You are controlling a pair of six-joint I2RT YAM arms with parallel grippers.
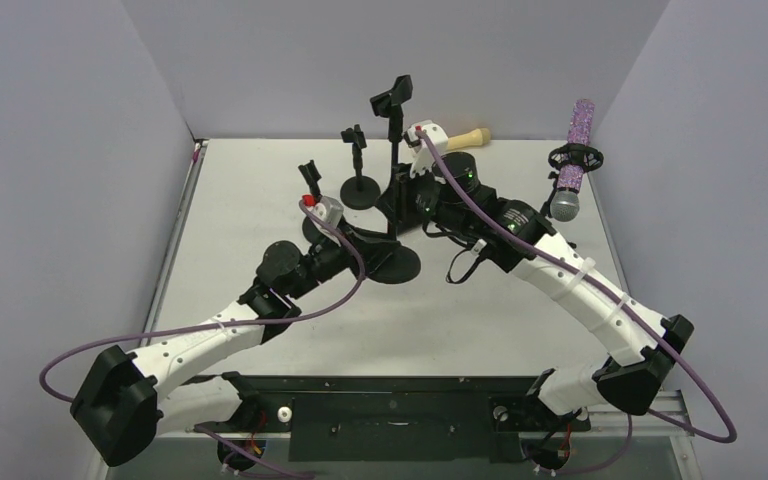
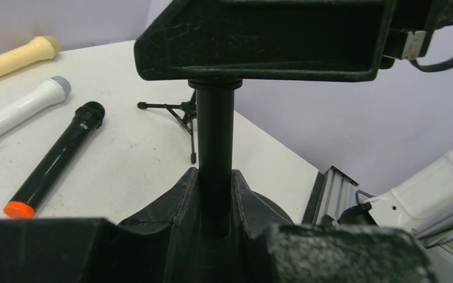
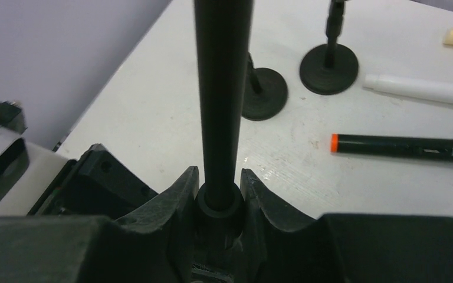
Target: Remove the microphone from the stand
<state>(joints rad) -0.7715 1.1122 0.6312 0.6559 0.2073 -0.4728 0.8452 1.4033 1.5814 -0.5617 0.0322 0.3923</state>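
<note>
A glittery purple microphone [image 1: 573, 160] with a grey head sits tilted in a black shock-mount clip at the far right of the table, apart from both arms. A tall black stand with an empty clip [image 1: 392, 97] rises from a round base [image 1: 392, 264] at the centre. My left gripper [image 1: 365, 240] is shut on this stand's pole [image 2: 214, 135] low down, as the left wrist view [image 2: 214, 177] shows. My right gripper [image 1: 402, 200] is shut on the same pole [image 3: 221, 88] at a collar, as the right wrist view [image 3: 220, 177] shows.
Two short empty stands [image 1: 357, 140] [image 1: 310, 178] stand left of the pole, with round bases [image 3: 329, 69] [image 3: 265, 93]. A beige microphone [image 2: 17, 56], a white one [image 2: 23, 109] and a black one with an orange end [image 2: 56, 159] lie on the table. Tripod legs [image 2: 180, 113] show beyond.
</note>
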